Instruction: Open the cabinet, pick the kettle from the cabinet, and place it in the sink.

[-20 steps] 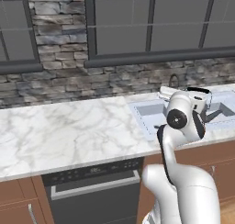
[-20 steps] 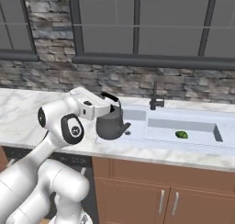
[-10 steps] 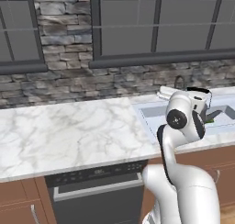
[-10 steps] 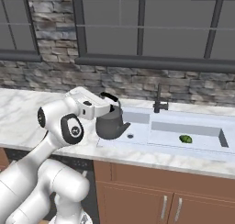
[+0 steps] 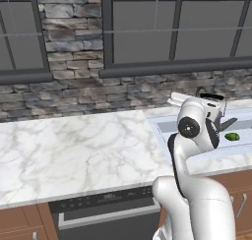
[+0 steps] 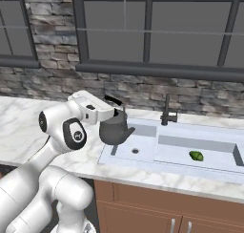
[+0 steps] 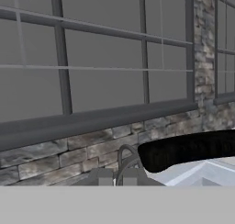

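Item: kettle point(image 6: 114, 130) — out of cabinet, hanging by black handle from my tool point(image 6: 116, 113), clamped shut on it, above left end of sink point(image 6: 143, 156). Pick done. Remaining: lower into basin, release.

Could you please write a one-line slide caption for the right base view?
Claw shut on the kettle, carried above the sink's left end.

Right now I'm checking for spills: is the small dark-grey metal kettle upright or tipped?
Upright: the small dark-grey metal kettle hangs level from the gripper, handle on top, spout sideways, above the white sink's left end.
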Robot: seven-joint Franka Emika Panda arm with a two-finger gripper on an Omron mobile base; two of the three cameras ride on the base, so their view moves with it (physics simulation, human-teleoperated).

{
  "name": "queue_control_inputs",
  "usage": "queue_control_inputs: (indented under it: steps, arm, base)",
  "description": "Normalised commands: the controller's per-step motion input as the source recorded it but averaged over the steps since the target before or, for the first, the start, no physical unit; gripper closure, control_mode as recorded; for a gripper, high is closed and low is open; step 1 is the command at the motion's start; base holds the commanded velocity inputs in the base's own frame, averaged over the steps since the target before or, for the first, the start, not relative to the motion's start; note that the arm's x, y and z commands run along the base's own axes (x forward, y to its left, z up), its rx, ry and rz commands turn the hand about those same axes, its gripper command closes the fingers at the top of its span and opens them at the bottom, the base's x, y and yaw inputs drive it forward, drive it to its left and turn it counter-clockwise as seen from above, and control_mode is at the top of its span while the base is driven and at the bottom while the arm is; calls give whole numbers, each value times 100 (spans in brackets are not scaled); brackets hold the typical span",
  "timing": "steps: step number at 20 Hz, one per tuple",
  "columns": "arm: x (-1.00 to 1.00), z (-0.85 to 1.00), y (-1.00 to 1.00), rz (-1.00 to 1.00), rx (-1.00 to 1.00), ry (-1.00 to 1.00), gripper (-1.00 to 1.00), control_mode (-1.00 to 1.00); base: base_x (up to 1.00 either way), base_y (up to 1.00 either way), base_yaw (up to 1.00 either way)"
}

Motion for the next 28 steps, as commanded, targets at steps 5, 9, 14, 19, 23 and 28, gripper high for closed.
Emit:
queue_control_inputs:
  steps: [5, 9, 14, 19, 23, 28]
  arm:
    - [0, 0, 0, 0, 0, 0, 100, 100]
    - [0, 0, 0, 0, 0, 0, 100, 100]
    - [0, 0, 0, 0, 0, 0, 100, 100]
    - [0, 0, 0, 0, 0, 0, 100, 100]
    - [0, 0, 0, 0, 0, 0, 100, -100]
    - [0, 0, 0, 0, 0, 0, 100, -100]
  base:
    - [0, 0, 0]
    - [0, 0, 0]
    - [0, 0, 0]
    - [0, 0, 0]
    - [0, 0, 0]
    - [0, 0, 0]
